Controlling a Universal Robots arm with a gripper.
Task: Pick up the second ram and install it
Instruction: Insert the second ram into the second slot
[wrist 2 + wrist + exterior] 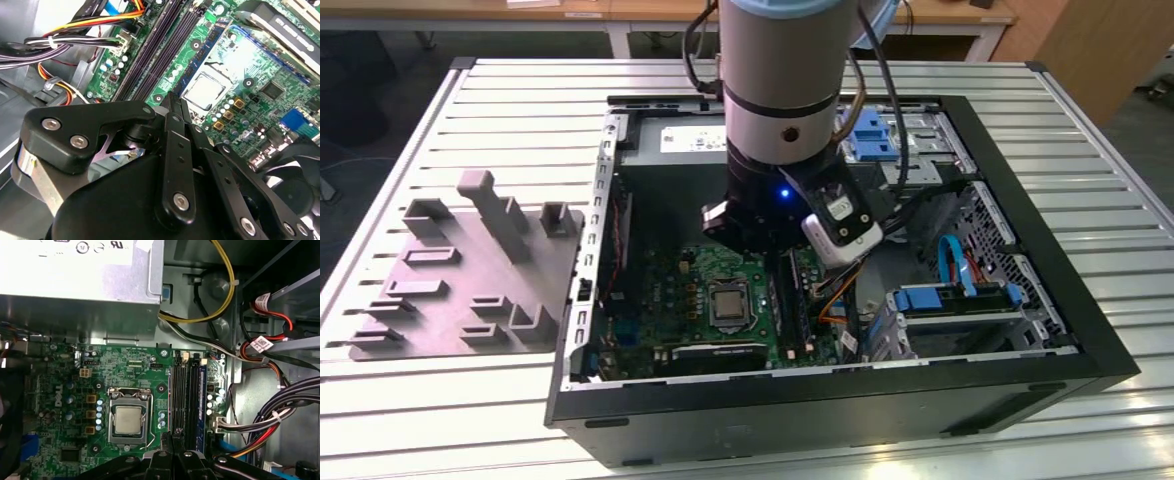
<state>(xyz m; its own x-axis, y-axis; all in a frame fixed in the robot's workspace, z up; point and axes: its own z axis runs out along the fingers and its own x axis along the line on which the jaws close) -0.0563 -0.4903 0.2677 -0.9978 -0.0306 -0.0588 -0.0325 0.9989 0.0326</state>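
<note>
Black linkage of the claw lies closest in the second wrist view. Its fingers are drawn together to a narrow tip. That tip points at the near end of the memory slots, a bank of long dark channels on the green motherboard. The slots run straight away from the tip, with the processor just beside them. I cannot tell whether the second ram is pinched edge-on between the fingers.

The first wrist view looks down past the claw, whose tips sit right at the end of the slots. The gap between the tips is hairline thin. The slots' long axis runs straight on from the tips toward the grey power supply box. A long dark blue strip stands along the far side of the bank, away from the processor. It may be a seated memory stick, though which one is unclear.

The exterior view shows the arm reaching straight down into the open computer case on the slatted desk. The grey holder tray lies well apart, toward the exterior view's left.
</note>
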